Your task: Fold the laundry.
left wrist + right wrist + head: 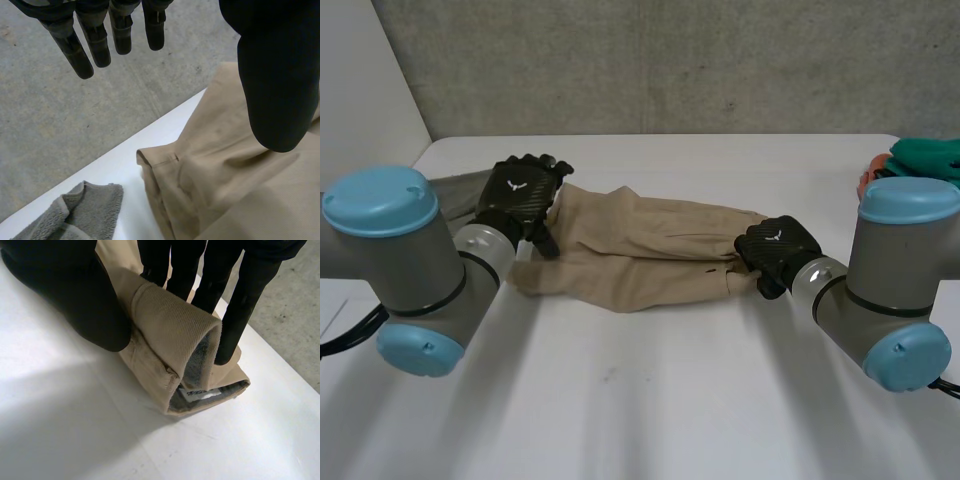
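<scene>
1. Tan trousers (pixel 640 250) lie rumpled lengthwise across the middle of the white table (pixel 670 400).
2. The right hand (pixel 778 248) pinches one end, where a label shows, between thumb and fingers. The left hand (pixel 520 195) hangs over the other end, its fingers straight and spread.
3. A grey fleece cloth (pixel 85 210) lies just beside the trousers near the left hand. Green and orange items (pixel 920 160) sit at the table's right edge.

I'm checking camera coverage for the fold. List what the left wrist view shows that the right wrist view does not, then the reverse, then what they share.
Left wrist view, not the right: the left hand, fingers straight, above one end of the trousers, and a grey fleece cloth at the table's edge. Right wrist view, not the left: the right hand pinching the trousers' other end, folded over, with a white label inside. Both: the tan trousers, the white table and the concrete floor.
</scene>
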Controlling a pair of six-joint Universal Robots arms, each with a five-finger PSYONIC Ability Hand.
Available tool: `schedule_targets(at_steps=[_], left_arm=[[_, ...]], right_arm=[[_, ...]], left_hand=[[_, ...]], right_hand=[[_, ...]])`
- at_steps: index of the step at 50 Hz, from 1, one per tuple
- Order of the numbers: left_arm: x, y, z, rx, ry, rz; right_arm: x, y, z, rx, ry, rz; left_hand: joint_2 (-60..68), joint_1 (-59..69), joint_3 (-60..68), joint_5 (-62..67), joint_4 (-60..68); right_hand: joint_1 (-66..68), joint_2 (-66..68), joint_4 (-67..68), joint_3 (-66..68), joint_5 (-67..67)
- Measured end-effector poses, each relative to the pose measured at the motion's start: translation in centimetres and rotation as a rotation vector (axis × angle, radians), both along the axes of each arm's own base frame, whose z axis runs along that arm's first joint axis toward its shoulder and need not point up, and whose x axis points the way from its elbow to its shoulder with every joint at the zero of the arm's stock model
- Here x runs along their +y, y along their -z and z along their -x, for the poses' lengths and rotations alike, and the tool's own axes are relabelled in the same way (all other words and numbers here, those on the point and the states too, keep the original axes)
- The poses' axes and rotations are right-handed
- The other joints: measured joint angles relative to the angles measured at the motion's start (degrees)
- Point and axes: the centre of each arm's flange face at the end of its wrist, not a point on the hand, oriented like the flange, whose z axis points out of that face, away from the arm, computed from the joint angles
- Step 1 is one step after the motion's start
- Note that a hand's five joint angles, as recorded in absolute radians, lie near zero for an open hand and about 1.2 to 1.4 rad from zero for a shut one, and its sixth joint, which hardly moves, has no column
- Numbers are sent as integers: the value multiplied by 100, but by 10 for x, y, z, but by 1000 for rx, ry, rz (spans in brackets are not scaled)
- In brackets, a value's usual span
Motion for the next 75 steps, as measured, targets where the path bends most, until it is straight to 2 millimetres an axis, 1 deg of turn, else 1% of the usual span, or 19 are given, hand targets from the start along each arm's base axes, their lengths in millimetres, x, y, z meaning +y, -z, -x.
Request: schedule_targets(at_steps=[3, 6, 9, 15, 18, 23, 26, 27, 34, 40, 42, 48, 53, 58, 63, 69, 73, 74, 75], left_arm=[[-3, -2, -3, 0, -9, -6], [-5, -2, -5, 0, -14, -10], [-6, -3, -6, -2, -18, -14], [-7, -2, -7, -3, -19, -17], [-7, -2, -7, -3, -20, -17], [-7, -4, -8, -1, -26, -13], [-8, -6, -9, 0, -30, -8], [-8, -7, -10, 1, -33, -6], [-10, -12, -11, 7, -34, 5], [-11, -14, -9, 10, -28, 10], [-12, -15, -8, 11, -26, 12], [-23, -13, -2, 9, -16, 9], [-39, -4, 4, -13, -12, -26], [-49, 11, 11, -53, 7, -98], [-46, 25, 22, -91, 65, -172], [-34, 31, 38, -96, 137, -212], [-24, 27, 48, -80, 186, -213], [-22, 24, 50, -74, 189, -205], [-22, 20, 50, -71, 185, -195]], right_arm=[[2, -6, -1, 6, 4, -23], [3, -15, -3, -2, 14, -34], [3, -33, -6, -28, 37, -41], [-3, -65, -18, -80, 58, 4], [-14, -72, -29, -98, 67, 47], [-38, -59, -47, -93, 95, 90], [-47, -45, -53, -80, 110, 94], [-54, -33, -57, -66, 121, 91], [-63, 6, -62, -40, 139, 54], [-63, 7, -62, -72, 141, 43], [-62, 2, -62, -85, 140, 42], [-45, -45, -58, -157, 97, 57], [-12, -100, -51, -199, 8, 100], [20, -136, -44, -221, -63, 147], [42, -149, -41, -232, -117, 156], [54, -147, -41, -228, -154, 138], [57, -142, -40, -209, -162, 127], [56, -140, -39, -198, -160, 130], [54, -139, -38, -187, -157, 137]], left_hand=[[-57, -80, -106, 0, -53], [-58, -80, -106, 0, -53], [-57, -80, -106, 0, -53], [-58, -80, -106, 0, -53], [-57, -80, -106, 0, -53], [-57, -80, -106, 0, -53], [-57, -80, -106, 0, -53], [-57, -80, -106, 0, -53], [-57, -80, -106, 0, -53], [-57, -80, -106, 0, -53], [-57, -80, -106, 0, -53], [-57, -80, -106, 0, -53], [-57, -80, -106, 0, -53], [-57, -80, -106, 1, -67], [-58, -80, -106, 0, -67], [4, -26, -73, 33, 7], [3180, 3479, 2813, 2979, 3103], [4742, 5045, 2871, 4524, 4683], [5347, 5331, 2870, 5130, 5350]], right_hand=[[-2057, -2346, -2373, -2286, -2262], [-3153, -3385, -3454, -3361, -3383], [-4385, -4617, -4768, -4661, -4700], [-4848, -5165, -5189, -5178, -5193], [-4848, -5165, -5191, -5180, -5193], [-4848, -5165, -5191, -5181, -5193], [-4841, -5150, -5191, -5164, -5145], [-4828, -5150, -5176, -5152, -5058], [-4185, -4427, -4575, -4444, -4320], [46, 13, -154, -75, -42], [147, 185, 47, 134, 161], [147, 197, 153, 201, 201], [147, 197, 157, 201, 201], [147, 197, 159, 201, 201], [147, 197, 173, 201, 201], [147, 197, 174, 201, 201], [147, 197, 174, 201, 201], [147, 197, 174, 201, 201], [147, 197, 174, 201, 201]])
